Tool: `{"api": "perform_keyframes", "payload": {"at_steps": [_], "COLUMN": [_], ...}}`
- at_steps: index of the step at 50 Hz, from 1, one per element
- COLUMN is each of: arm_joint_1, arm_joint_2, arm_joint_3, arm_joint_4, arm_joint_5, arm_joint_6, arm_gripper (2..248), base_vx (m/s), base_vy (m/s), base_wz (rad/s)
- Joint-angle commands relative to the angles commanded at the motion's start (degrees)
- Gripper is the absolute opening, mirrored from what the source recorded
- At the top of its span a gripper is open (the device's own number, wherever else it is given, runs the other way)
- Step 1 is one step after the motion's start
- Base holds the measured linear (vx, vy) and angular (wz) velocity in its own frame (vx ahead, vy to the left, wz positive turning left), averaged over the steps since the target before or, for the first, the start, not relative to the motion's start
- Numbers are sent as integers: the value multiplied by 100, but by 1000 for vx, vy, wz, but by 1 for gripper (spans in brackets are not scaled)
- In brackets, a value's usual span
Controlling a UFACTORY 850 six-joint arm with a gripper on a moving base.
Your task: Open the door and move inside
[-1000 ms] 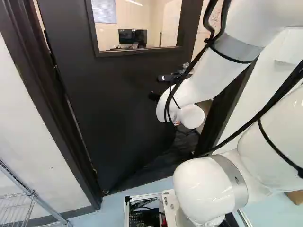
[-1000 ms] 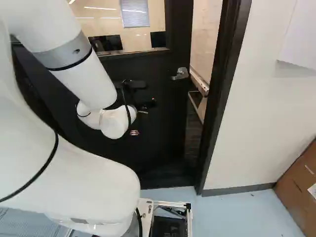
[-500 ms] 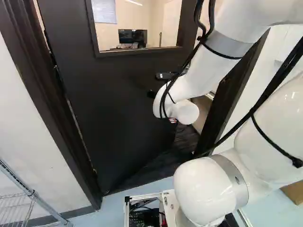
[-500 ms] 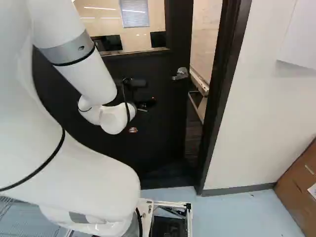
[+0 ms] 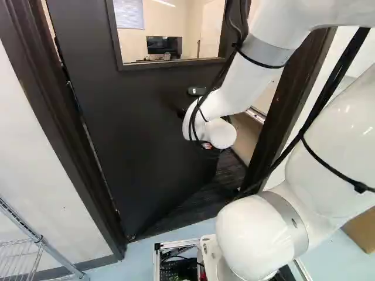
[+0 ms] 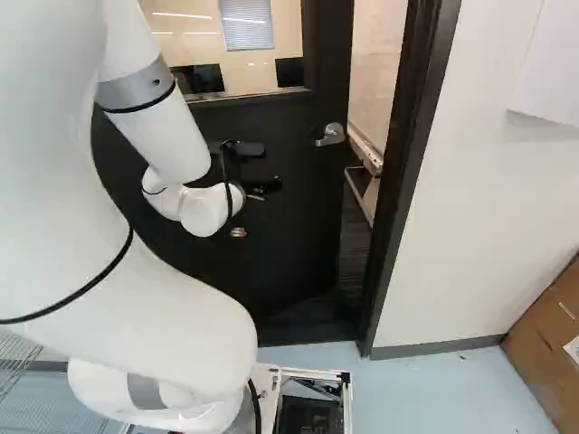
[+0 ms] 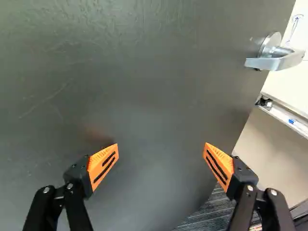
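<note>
My arm (image 5: 243,85) has swung left in the left base view; my gripper (image 6: 258,192) has its fingers spread wide, facing the door (image 6: 303,217), which stands ajar; its handle (image 6: 331,135) sits near the gap.

Bright, fairly even indoor light fills both base views, strong on the pale blue smooth floor (image 6: 416,389) and smooth white wall (image 6: 479,208). Thin white light strips (image 6: 181,14) glow in the large rectangular glass window (image 6: 235,54) of the flat black door (image 5: 146,117), which swallows most detail. Small highlights dot the glossy white robot arm (image 5: 246,82). The wrist view has a soft sheen on the door; its blurred reddish patch (image 7: 95,134) is perhaps a reflection.
</note>
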Motion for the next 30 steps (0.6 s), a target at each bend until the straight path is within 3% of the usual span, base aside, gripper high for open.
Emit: {"api": "perform_keyframes", "payload": {"at_steps": [30], "arm_joint_1": [415], "arm_joint_2": [-553], "arm_joint_3": [-542], "arm_joint_4": [651], "arm_joint_5": [0], "arm_joint_6": [0], "arm_gripper": [247], "base_vx": [0], "base_vy": [0], "base_wz": [0]}}
